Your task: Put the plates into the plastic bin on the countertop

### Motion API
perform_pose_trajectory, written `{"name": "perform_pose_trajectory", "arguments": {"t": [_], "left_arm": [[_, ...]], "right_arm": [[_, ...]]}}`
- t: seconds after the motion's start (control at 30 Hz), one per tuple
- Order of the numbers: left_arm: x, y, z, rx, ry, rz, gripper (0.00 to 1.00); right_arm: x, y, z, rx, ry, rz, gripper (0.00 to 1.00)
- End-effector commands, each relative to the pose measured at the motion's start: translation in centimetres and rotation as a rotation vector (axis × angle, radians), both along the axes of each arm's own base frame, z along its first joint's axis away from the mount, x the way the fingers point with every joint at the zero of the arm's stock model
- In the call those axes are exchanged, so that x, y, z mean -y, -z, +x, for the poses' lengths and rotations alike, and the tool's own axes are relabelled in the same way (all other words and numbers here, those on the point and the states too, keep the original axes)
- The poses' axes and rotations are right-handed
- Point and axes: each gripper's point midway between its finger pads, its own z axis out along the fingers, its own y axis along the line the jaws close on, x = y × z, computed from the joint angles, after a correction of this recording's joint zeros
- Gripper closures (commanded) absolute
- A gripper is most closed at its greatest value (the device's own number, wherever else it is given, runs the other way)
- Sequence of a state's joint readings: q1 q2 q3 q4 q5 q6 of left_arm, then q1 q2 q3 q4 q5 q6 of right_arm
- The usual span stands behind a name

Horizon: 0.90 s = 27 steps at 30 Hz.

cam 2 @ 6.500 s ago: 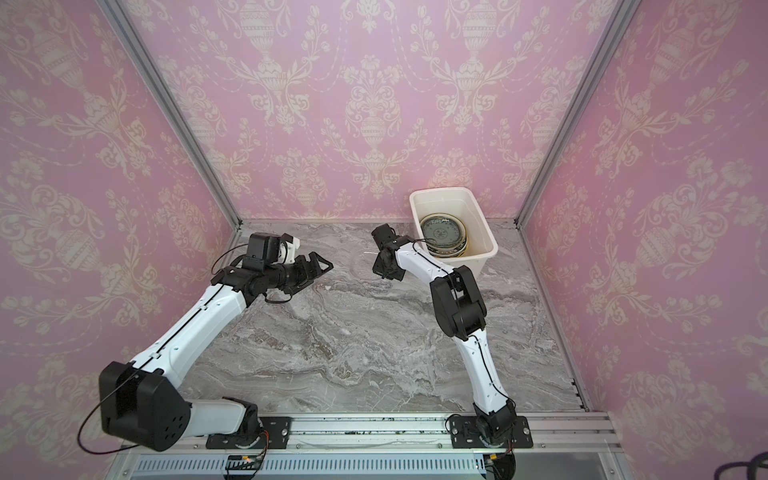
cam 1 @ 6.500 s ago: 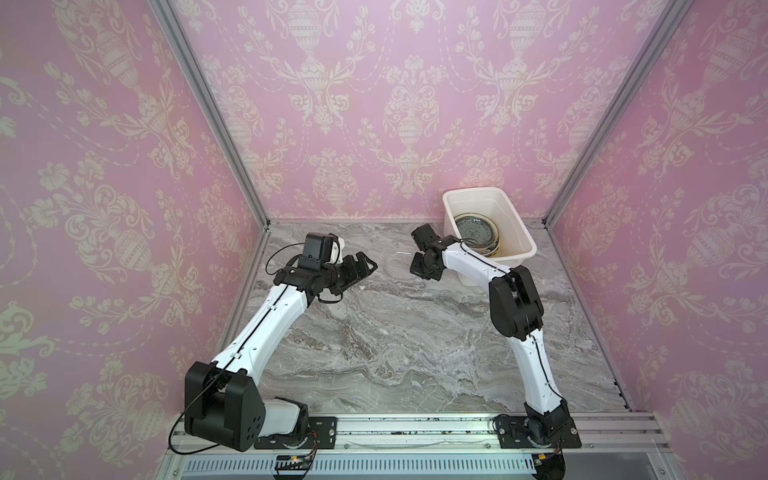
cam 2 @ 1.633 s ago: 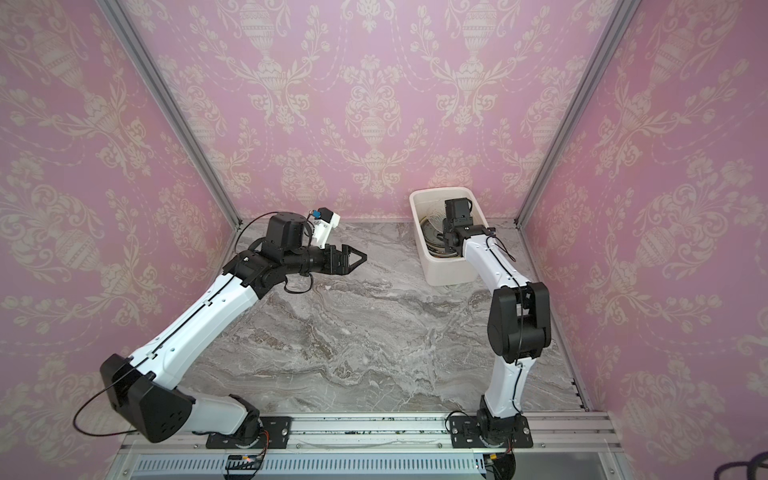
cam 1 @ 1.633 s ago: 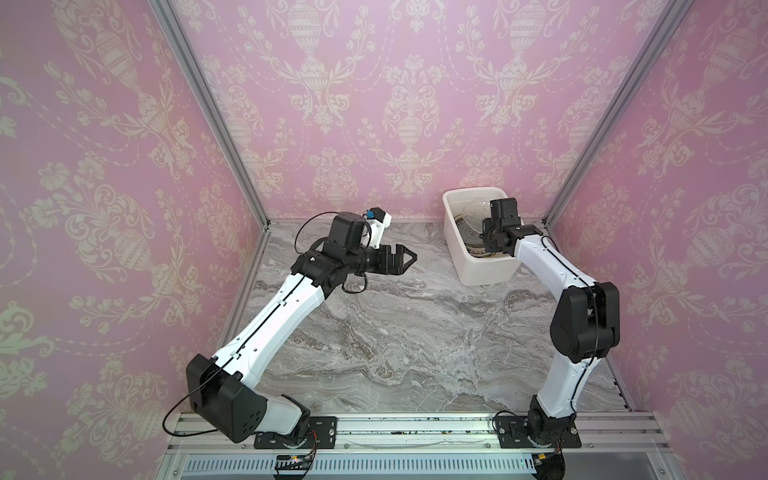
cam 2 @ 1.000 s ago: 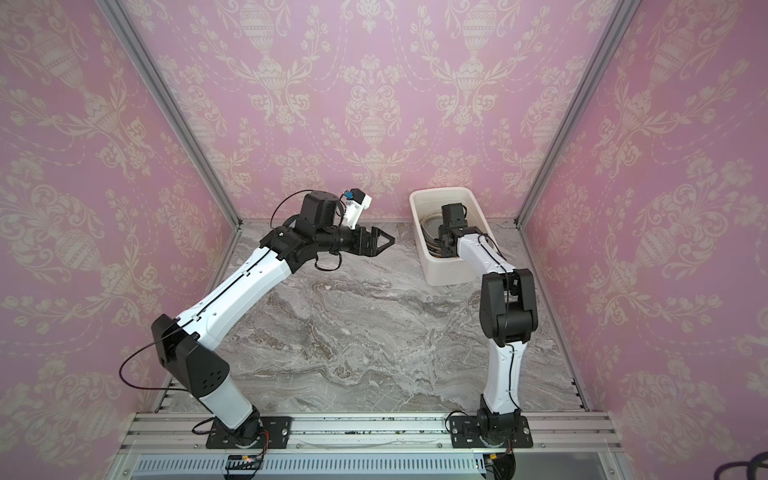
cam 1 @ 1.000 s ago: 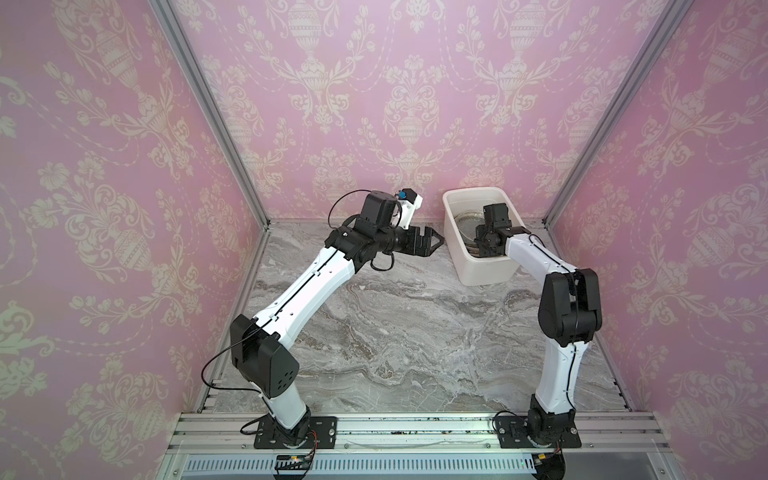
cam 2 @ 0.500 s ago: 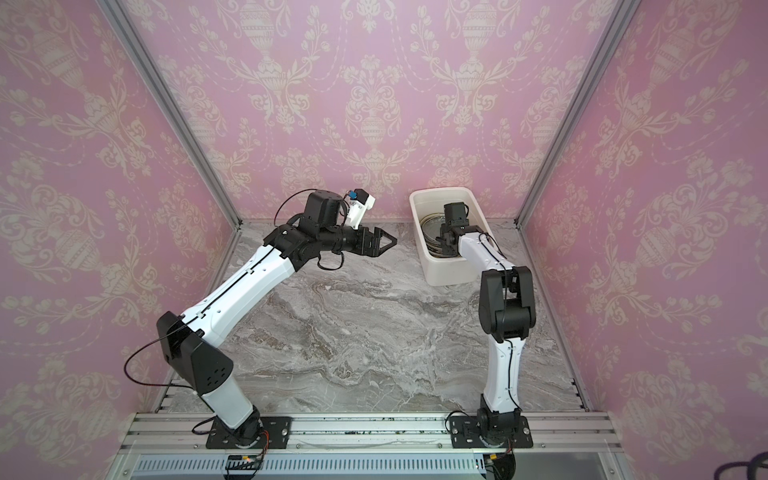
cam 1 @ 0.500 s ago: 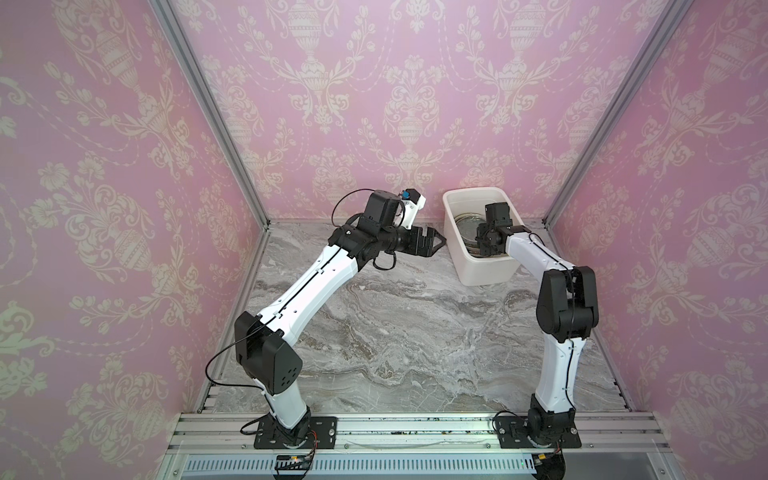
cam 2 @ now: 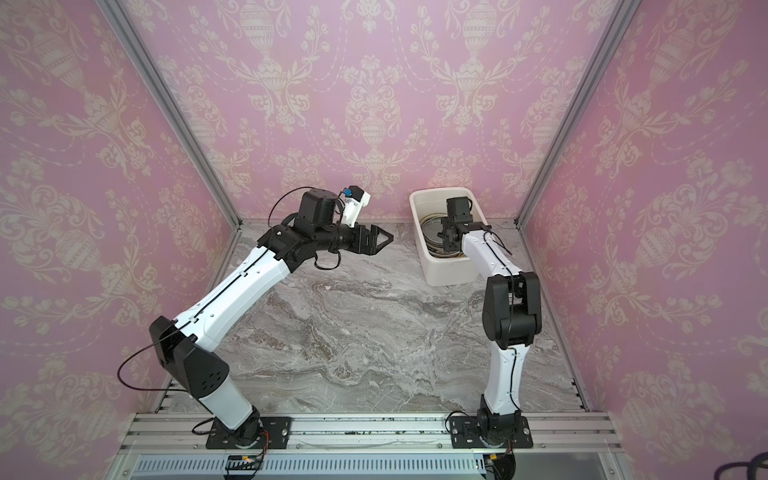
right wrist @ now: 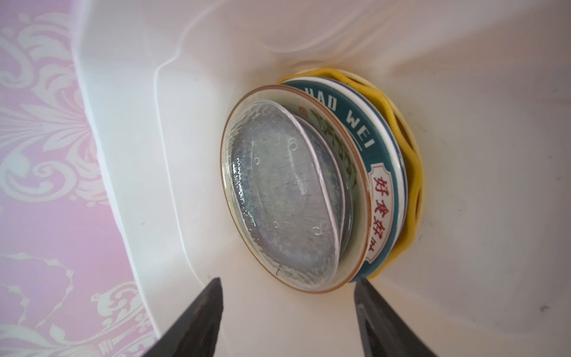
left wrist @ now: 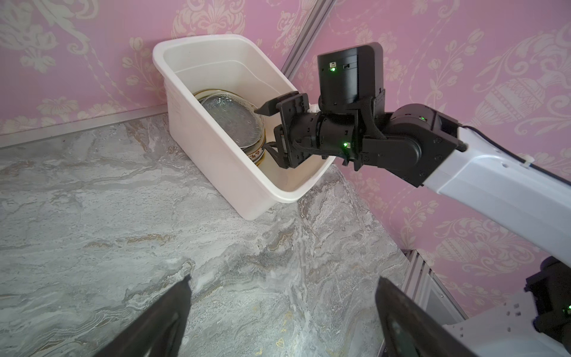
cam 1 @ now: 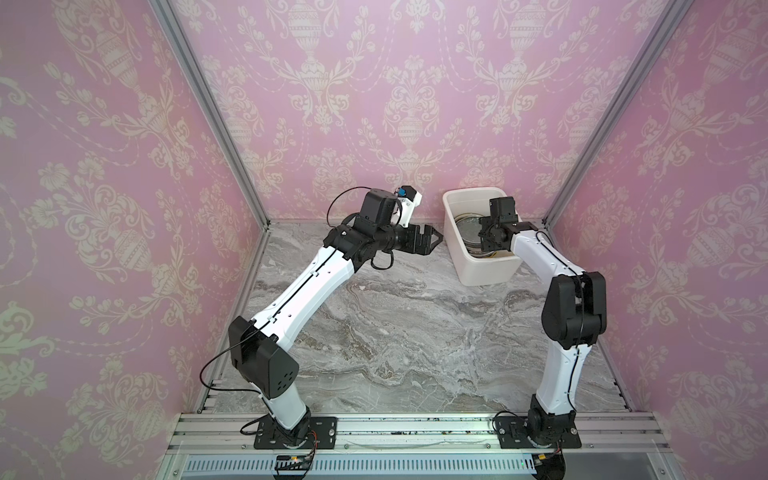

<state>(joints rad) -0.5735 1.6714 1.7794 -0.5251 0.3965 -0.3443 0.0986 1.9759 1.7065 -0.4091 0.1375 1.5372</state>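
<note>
1. The plastic bin (cam 1: 488,270) stands at the far right corner of the surface (cam 1: 395,332), close to the back wall.
2. The bin holds the plates (left wrist: 238,123) in one stack: glass plate (right wrist: 287,197) on top, then cream plate (right wrist: 360,182), teal plate (right wrist: 378,154) and yellow plate (right wrist: 415,185).
3. The right claw (right wrist: 287,281) is inside the bin, jaws parted, gripping nothing.
4. The left claw (cam 1: 432,241) is wide open and empty, above the surface just beside the bin.
5. The room has pink damask wallpaper (cam 1: 374,104) and an aluminium rail (cam 1: 415,428) along the front.
</note>
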Motion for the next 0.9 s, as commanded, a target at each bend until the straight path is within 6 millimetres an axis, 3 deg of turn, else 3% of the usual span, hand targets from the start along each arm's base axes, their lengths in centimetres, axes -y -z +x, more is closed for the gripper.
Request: {"name": "perform_pose_trajectory", "arguments": {"t": [0.0, 0.3, 0.53, 0.67, 0.77, 0.87], "left_arm": [[-1.9, -3.0, -1.3, 0.093, -0.043, 0.006, 0.05], [-7.2, -6.1, -3.9, 0.216, -0.205, 0.019, 0.04], [-12.8, -6.6, -6.7, 0.298, -0.354, 0.064, 0.01], [-15.8, -5.4, -7.2, 0.301, -0.451, 0.098, 0.01], [-17.9, -4.0, -6.9, 0.298, -0.524, 0.116, 0.01], [-20.1, -1.7, -6.0, 0.270, -0.616, 0.132, 0.01]], "right_arm": [[0.1, -6.6, -1.3, 0.101, -0.063, -0.089, 0.24], [-1.3, -15.7, -5.2, 0.314, -0.285, -0.208, 0.19], [-2.0, -21.0, -10.8, 0.466, -0.490, -0.428, 0.20], [-1.9, -21.3, -14.2, 0.517, -0.571, -0.575, 0.22], [-1.2, -20.1, -17.0, 0.521, -0.594, -0.689, 0.23], [-0.2, -16.6, -19.7, 0.448, -0.626, -0.787, 0.24]]}}
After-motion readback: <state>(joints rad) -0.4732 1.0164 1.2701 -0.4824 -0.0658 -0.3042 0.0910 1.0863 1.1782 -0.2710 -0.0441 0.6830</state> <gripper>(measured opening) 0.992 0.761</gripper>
